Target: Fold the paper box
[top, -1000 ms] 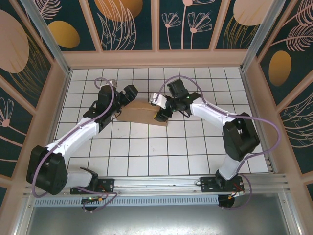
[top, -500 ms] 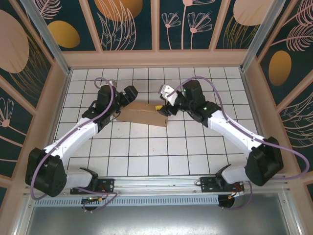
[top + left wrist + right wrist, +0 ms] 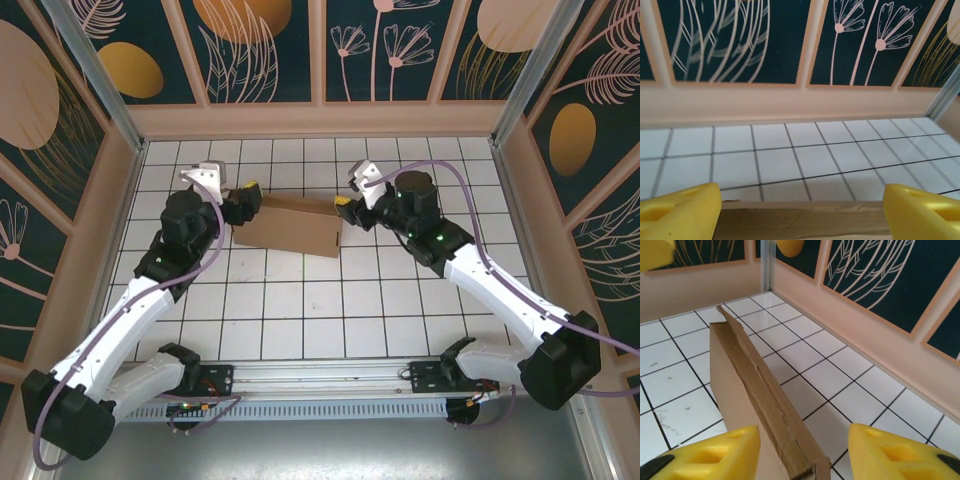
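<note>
- White tiled floor (image 3: pixel 300 310) with a dark grid, enclosed by teal leaf-patterned wall panels (image 3: pixel 265 60).
- The paper box (image 3: pixel 290 228) lies upper centre, seemingly partly folded.
- The left gripper (image 3: pixel 800 205) stands wide at its left end.
- The right gripper (image 3: pixel 804 450) is spread astride its raised right edge.

White square-tiled floor (image 3: pixel 300 310), dark grout lines, a few scuffs. Peach wood-framed walls (image 3: pixel 320 118) on three sides, holding dark teal panels (image 3: pixel 290 70) printed with pale leaves, flowers and gold ovals. Aluminium posts (image 3: pixel 90 60) in both upper corners. Metal rail (image 3: pixel 330 378) along the bottom. Even light.
</note>
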